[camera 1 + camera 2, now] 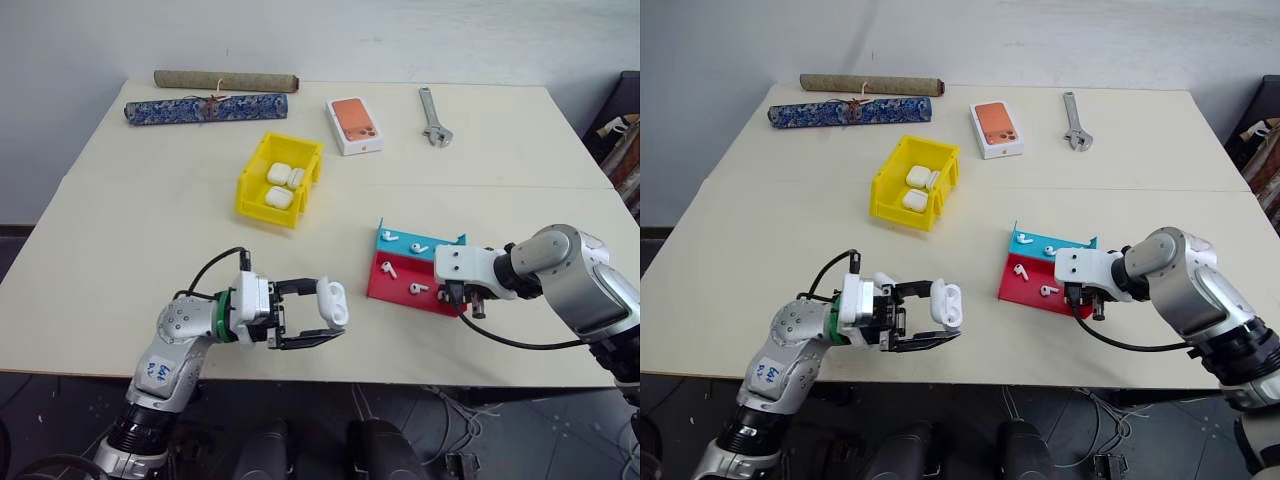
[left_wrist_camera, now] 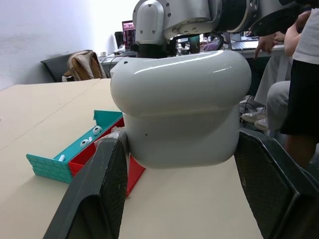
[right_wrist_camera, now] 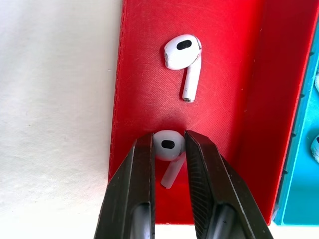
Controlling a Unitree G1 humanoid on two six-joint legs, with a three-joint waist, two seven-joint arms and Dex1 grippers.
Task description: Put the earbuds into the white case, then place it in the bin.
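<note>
My left gripper (image 1: pixel 325 315) is shut on the white case (image 1: pixel 333 302), holding it well above the table. In the left wrist view the case (image 2: pixel 182 109) sits between the two black fingers (image 2: pixel 97 194). My right gripper (image 3: pixel 167 142) points down into the red half of the tray (image 3: pixel 224 74), its fingers pressed against the head of an earbud (image 3: pixel 167 145) that lies on the tray floor. A second earbud (image 3: pixel 183 55) lies just beyond it. More earbuds (image 1: pixel 390 236) rest in the teal half. The yellow bin (image 1: pixel 255 195) stands mid-table and holds three white cases (image 1: pixel 279 173).
A red and teal tray (image 1: pixel 390 285) sits at the front right. At the back lie an orange phone box (image 1: pixel 353 124), a wrench (image 1: pixel 434 118), a blue rolled cloth (image 1: pixel 205 108) and a brown roll (image 1: pixel 225 79). People (image 2: pixel 299 74) stand beyond the table.
</note>
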